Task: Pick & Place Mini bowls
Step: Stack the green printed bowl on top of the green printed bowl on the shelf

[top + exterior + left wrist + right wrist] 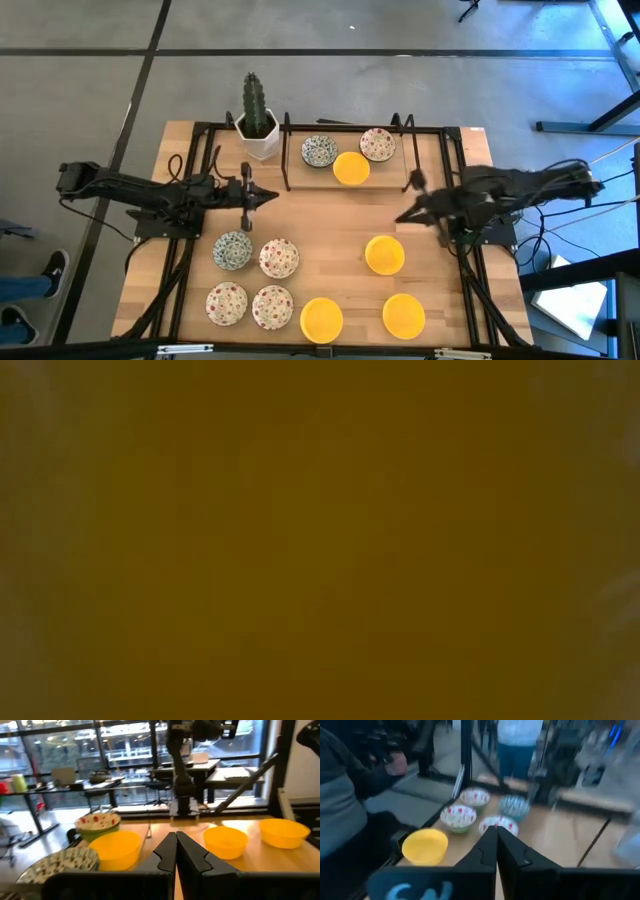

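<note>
Ten mini bowls show in the high view. At the table's far edge sit a blue-green one, a yellow one and a red-speckled one. Nearer lie a blue-green bowl, three red-speckled bowls and three yellow bowls. All rest upright on their bases. My left gripper is shut over the table's left middle. My right gripper is shut at the right middle, just beyond a yellow bowl. Neither touches anything.
A white pot with a cactus stands at the far left corner. Black uprights flank the three far bowls. The low view is filled by a yellow-brown blur. People stand beyond the table's left side. Bare wood lies between the grippers.
</note>
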`<action>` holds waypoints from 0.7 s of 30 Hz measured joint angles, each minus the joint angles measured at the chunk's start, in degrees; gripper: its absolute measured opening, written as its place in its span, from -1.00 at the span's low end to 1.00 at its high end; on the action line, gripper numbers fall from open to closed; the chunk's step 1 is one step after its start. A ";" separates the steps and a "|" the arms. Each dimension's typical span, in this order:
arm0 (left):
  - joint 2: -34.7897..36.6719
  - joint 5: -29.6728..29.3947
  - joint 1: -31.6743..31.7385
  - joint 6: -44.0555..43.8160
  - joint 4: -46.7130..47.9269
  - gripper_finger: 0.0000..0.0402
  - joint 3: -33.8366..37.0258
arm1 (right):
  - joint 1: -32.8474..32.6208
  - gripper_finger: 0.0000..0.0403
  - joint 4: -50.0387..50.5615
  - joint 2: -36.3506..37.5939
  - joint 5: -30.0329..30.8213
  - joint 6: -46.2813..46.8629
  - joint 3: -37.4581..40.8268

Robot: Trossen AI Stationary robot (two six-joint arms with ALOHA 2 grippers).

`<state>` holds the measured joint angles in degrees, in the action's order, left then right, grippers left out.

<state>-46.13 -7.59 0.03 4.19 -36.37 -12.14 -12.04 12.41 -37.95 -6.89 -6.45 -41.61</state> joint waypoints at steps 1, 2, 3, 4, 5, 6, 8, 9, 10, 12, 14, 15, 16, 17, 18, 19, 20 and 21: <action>0.00 -0.74 0.00 -0.02 0.06 -0.98 0.00 | -0.22 -0.98 -1.09 3.31 0.22 -0.94 3.08; 0.01 -1.51 0.00 -0.21 0.08 -0.98 0.00 | -0.24 -0.98 -2.24 6.37 1.26 -1.31 6.37; 0.00 -2.16 0.00 -0.50 0.17 -0.98 0.00 | -0.28 -0.98 -4.34 9.12 3.11 -0.95 9.44; 0.00 -2.58 0.00 -0.55 0.23 -0.98 0.00 | -0.28 -0.98 -7.57 11.81 5.75 0.26 12.59; 0.00 -2.83 0.00 -0.52 0.20 -0.98 0.00 | -0.21 -0.98 -10.48 13.92 8.87 1.49 15.22; 0.02 -2.85 0.00 -0.50 0.18 -0.98 0.00 | -0.13 -0.98 -12.37 15.46 12.05 2.31 17.44; 0.02 -2.83 0.00 -0.13 0.01 -0.98 0.00 | -0.13 -0.98 -14.20 17.04 15.57 3.31 21.39; 0.02 -2.83 0.00 0.79 -0.22 -0.98 0.00 | -0.16 -0.98 -15.26 17.27 16.40 4.01 23.21; 0.02 -2.83 0.00 1.55 -0.18 -0.98 0.00 | -0.17 -0.98 -16.92 17.19 16.75 4.80 24.74; 0.22 -2.39 -0.04 0.68 0.55 -0.98 0.00 | -0.17 -0.98 -20.28 16.68 16.82 5.79 26.76; 0.29 -1.41 -0.04 -1.84 0.88 -0.98 -0.01 | -0.17 -0.98 -20.88 16.23 16.80 5.90 27.83; 0.33 -1.17 -0.05 -3.28 2.35 -0.98 -0.25 | -0.17 -0.98 -20.69 16.06 16.82 6.12 27.89; 0.29 -0.71 -0.17 -4.45 5.27 -0.98 -1.06 | -0.17 -0.98 -20.72 15.90 16.80 6.31 27.89; 0.28 -0.43 -0.36 -5.31 8.84 -0.98 -2.28 | -0.17 -0.98 -20.89 15.73 16.80 6.33 27.89; 0.28 -0.44 -0.72 -5.84 12.59 -0.98 -3.65 | -0.17 -0.98 -20.92 15.50 16.68 6.41 27.89; 0.28 -0.75 -1.16 -6.15 16.19 -0.98 -5.11 | -0.17 -0.98 -20.84 15.41 16.13 6.54 27.89; 0.27 -1.73 -1.66 -6.31 19.19 -0.98 -6.34 | -0.17 -0.98 -20.85 14.99 15.36 6.98 27.89; 0.19 -3.12 -2.26 -6.30 21.06 -0.98 -7.29 | -0.17 -0.98 -20.90 14.35 14.17 7.46 27.89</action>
<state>-45.94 -10.71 -2.23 -2.12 -15.31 -19.43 -12.21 -8.49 -23.60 7.28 1.02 -13.72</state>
